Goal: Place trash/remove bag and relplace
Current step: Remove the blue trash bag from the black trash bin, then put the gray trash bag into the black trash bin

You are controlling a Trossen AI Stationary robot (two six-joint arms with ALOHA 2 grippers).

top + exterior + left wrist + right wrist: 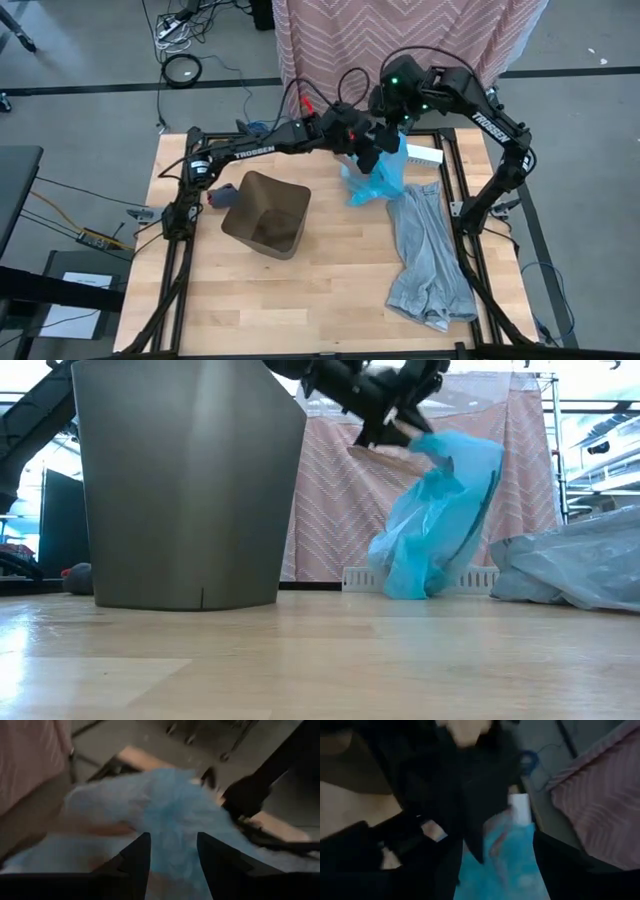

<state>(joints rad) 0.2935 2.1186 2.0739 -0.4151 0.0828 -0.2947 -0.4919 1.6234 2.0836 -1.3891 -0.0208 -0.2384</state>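
A: Left tool [372, 150] and right tool [392, 128] are both up at the far side of the bench [330, 290], right on top of the blue bag [378, 180]. From the left wrist, that tool's fingers [136, 855] are spread with blue plastic showing between them, so released or at most loosely around it. The right tool's fingers look spread too, crowded against the other arm; I can't see it holding anything.

B: So where's the job at?

A: Early-middle, I'd guess. The blue bag hangs from up by the tools with its bottom on the bench, between the bin [265, 213] and a grey bag [428, 255] lying flat. The bin looks unlined. Can't make out any trash.

B: So lining the bin is what's left?

A: Looks that way to me.
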